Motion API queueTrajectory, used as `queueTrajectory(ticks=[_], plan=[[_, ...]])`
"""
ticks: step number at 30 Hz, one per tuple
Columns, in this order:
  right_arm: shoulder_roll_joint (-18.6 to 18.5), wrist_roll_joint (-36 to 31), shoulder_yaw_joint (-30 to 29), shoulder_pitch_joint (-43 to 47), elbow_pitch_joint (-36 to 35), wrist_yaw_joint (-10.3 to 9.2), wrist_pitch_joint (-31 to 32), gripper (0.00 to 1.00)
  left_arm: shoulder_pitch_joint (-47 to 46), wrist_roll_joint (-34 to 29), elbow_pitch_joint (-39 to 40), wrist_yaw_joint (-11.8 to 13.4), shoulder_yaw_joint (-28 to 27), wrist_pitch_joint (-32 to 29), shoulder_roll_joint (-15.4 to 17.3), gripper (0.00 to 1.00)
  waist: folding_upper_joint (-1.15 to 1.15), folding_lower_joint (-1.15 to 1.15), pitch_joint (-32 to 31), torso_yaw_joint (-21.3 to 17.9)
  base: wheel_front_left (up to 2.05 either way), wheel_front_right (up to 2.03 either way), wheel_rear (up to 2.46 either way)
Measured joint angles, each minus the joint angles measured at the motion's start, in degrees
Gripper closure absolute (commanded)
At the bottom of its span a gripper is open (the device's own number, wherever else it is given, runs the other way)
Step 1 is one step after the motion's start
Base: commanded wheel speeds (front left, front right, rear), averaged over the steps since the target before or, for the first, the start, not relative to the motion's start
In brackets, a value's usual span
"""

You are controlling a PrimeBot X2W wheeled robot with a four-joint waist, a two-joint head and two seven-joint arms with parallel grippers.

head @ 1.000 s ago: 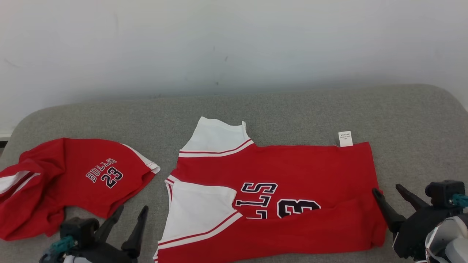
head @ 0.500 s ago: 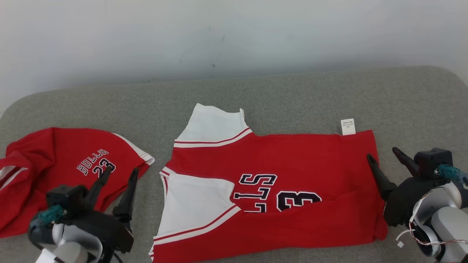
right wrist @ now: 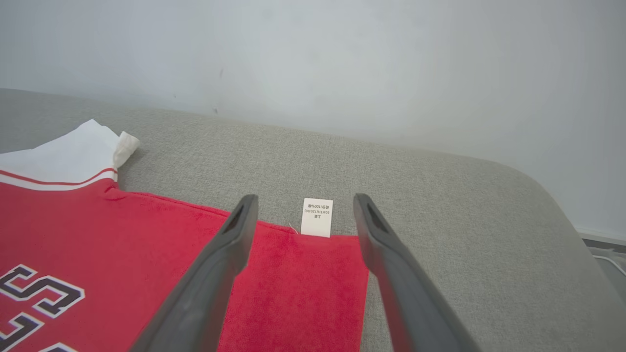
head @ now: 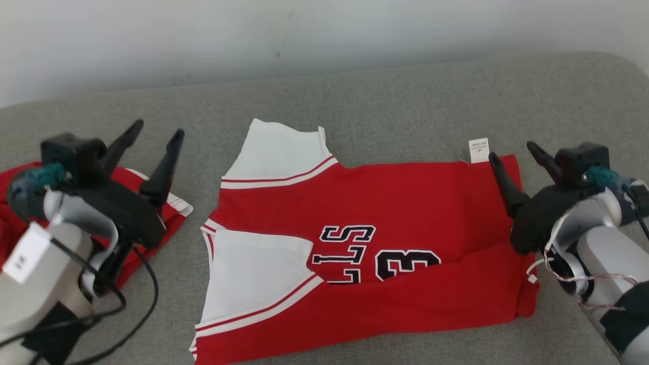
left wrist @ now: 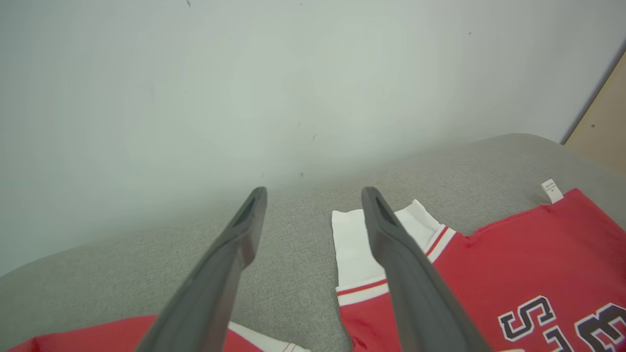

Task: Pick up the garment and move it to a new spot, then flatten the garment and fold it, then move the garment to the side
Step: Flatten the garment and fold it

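**Sam:** Where was the red shirt [head: 365,243]?

**Mia:** It lay flat on the gray couch [head: 405,101], with its near edge folded over the letters. Its little white tag [head: 478,150] stuck out at the far corner.

**Sam:** And the claws?

**Mia:** The right claw [head: 511,150] hung just beside the tag, over that corner of the shirt. From its wrist, the tag sat between its two fingers. The left claw [head: 158,128] was well apart from the tag, past the shirt's other end, by another red shirt [head: 175,210]. Both claws were spread wide and held nothing.

**Sam:** What was the job then?

**Mia:** The next fold, I think. The right claw should go down at the tag and pinch the cloth there. The left claw should come over to the white sleeve [head: 279,152], far from the tag. Both should pinch together and lift evenly, or the shirt might bunch up.
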State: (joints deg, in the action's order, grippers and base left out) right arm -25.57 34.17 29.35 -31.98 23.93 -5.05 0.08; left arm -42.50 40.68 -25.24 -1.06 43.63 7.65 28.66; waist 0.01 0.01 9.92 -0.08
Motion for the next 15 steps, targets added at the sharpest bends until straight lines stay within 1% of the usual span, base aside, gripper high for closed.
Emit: queueTrajectory(ticks=[6, 11, 15], plan=[[1.97, -0.53, 0.76, -5.17, 1.65, 0.0, 0.55, 0.0, -6.56, -0.24, -5.42, -3.78, 0.56, -3.13, -0.24, 0.0, 0.0, 0.0, 3.83, -1.54, 0.0, 0.0, 0.0], [3.61, -1.09, 1.53, -7.83, 2.25, 0.02, 0.67, 0.0, -10.23, -0.18, -10.72, -4.61, 0.43, -4.61, -0.27, 0.0, 0.0, 0.0, 7.31, -2.96, 0.0, 0.0, 0.0], [4.26, -2.03, 1.9, -9.04, 2.81, 0.03, 0.34, 0.0, -12.01, 0.29, -14.74, -5.5, 0.53, -5.12, -0.41, 0.0, 0.0, 0.0, 9.82, -4.27, 0.0, 0.0, 0.0]])
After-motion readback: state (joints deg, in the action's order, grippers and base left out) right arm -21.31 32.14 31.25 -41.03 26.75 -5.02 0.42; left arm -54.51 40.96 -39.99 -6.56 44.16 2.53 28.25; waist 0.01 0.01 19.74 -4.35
